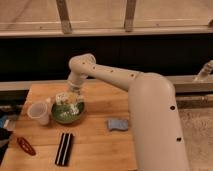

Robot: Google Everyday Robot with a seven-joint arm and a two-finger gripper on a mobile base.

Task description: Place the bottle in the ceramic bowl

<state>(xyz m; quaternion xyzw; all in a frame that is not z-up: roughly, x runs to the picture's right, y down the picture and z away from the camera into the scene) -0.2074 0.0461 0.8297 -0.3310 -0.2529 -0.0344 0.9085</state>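
The dark-green ceramic bowl sits on the wooden table, left of centre. My gripper hangs from the white arm just over the bowl's far rim. It is shut on the whitish bottle, which lies roughly level, right above the bowl's far edge. I cannot tell whether the bottle touches the bowl.
A translucent plastic cup stands just left of the bowl. A blue sponge lies to the right. A black flat object and a red object lie near the front edge. A dark wall and rail run behind the table.
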